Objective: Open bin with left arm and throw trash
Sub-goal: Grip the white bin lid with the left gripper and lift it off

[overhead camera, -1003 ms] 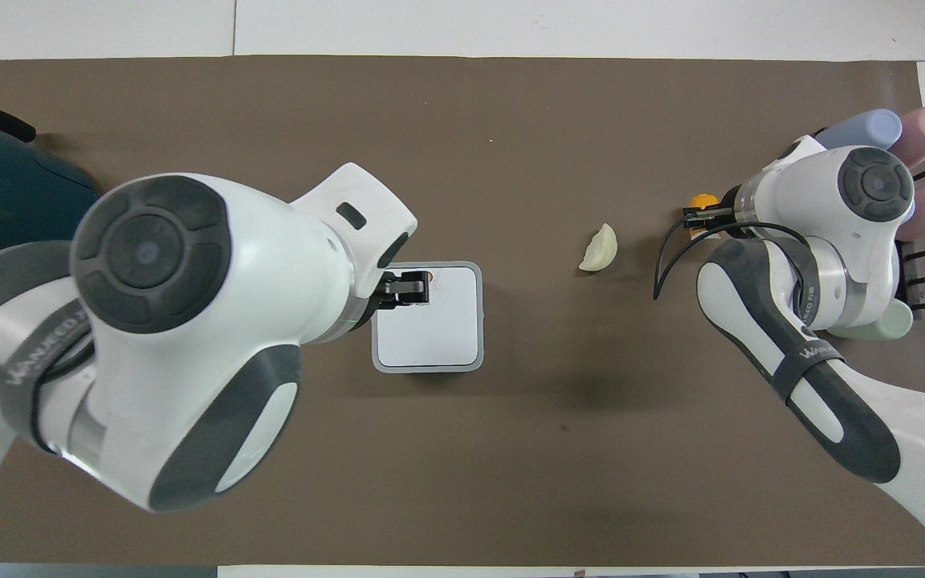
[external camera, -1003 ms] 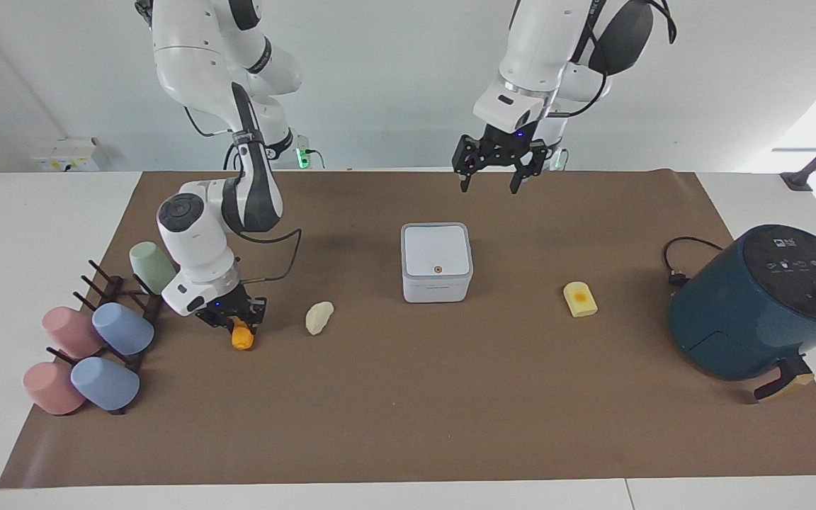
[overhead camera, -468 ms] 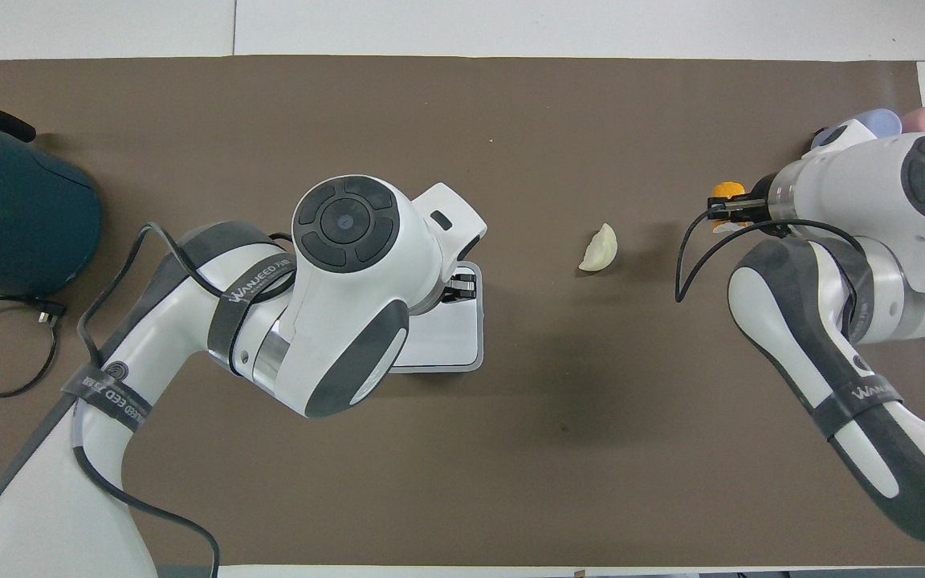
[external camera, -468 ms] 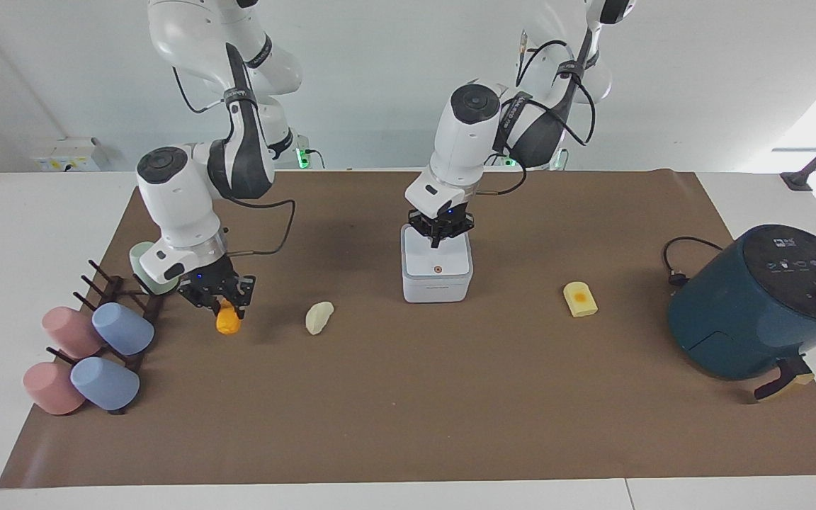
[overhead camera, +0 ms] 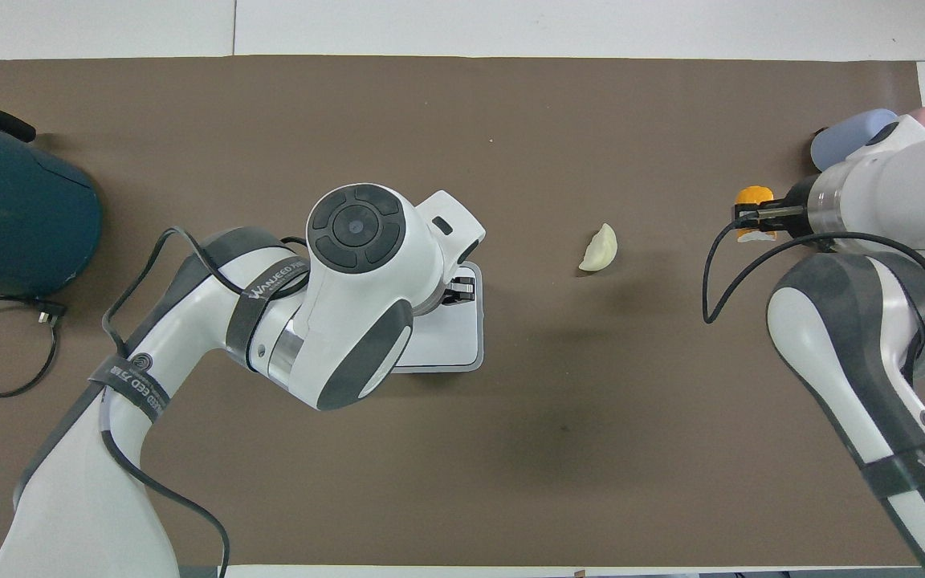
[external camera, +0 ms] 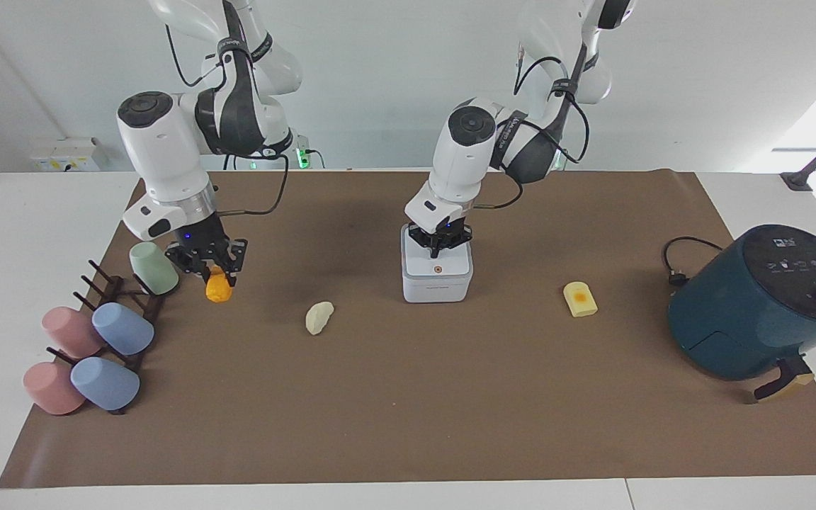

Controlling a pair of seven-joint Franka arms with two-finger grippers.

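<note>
Facing view: left claw [external camera: 438, 249] is clenched with its tips down on the lid of the white bin [external camera: 436, 273], at the edge farther from the robots, likely pressing or catching the lid to open it; the lid looks flat. Right claw [external camera: 214, 271] is grasping the orange trash lump [external camera: 218, 289], lifted above the desk [external camera: 408, 397] beside the cup rack [external camera: 107, 333], presumably ready for the bin. The cream lump [external camera: 319, 316] and yellow lump [external camera: 580, 298] lie on the desk either side of the bin.

Overhead view: the left arm's wrist hides most of the bin [overhead camera: 458, 341]; the orange lump [overhead camera: 751, 197] shows at the right claw [overhead camera: 747, 215], the cream lump [overhead camera: 600, 249] between them.
</note>
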